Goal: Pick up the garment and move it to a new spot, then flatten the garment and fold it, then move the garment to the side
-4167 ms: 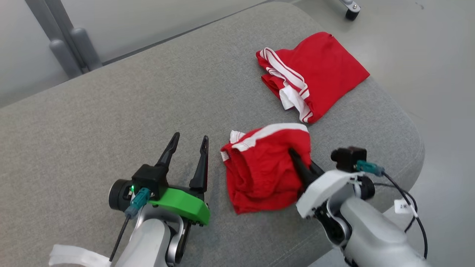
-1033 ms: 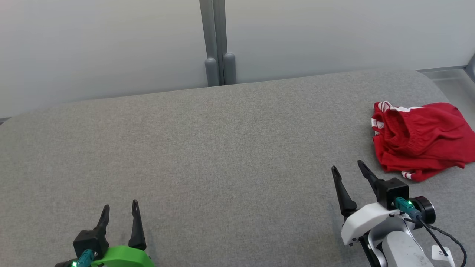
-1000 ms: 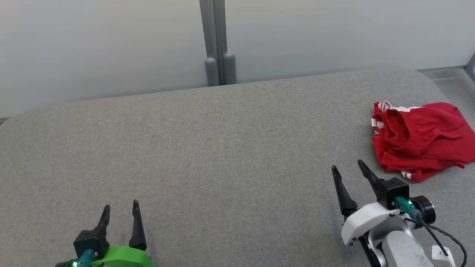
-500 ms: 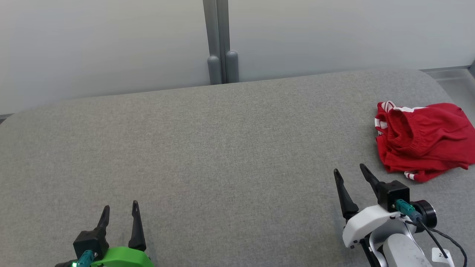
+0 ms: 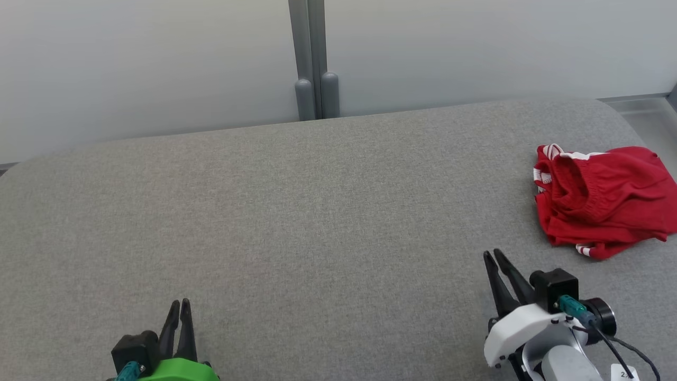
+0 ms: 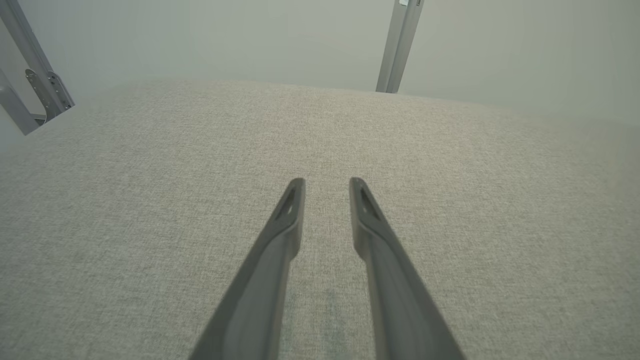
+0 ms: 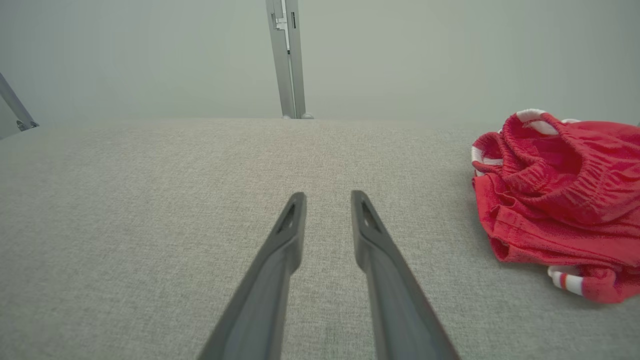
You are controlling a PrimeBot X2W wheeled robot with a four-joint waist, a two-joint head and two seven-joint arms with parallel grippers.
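Over at the right end of the bench the garment lies folded on another in a compact red pile with white trim, waistband gaping open. Its far side runs out past the picture's border, so I cannot tell how close it sits to the bench's end. The right jaws hover near the front edge, just to the left of the garment and clear of it, fingers a narrow gap apart with nothing between them. The left jaws sit at the front edge toward the left end, well apart from the cloth, equally narrow and equally empty. The main worry, I'd say, is that narrow gap: driven into a pile this thick, the fingers would likely shove the cloth along rather than straddle it, and the shove would go toward the right end, where it could slide off. A pinch that does land may catch only the top layer or the elastic band, so the rest would trail, twist, and come down less neatly folded than it is now. Flattening and folding are already done, and both arms are only drawing back. Fingertips pressed low could also snag the bench's woven cover.
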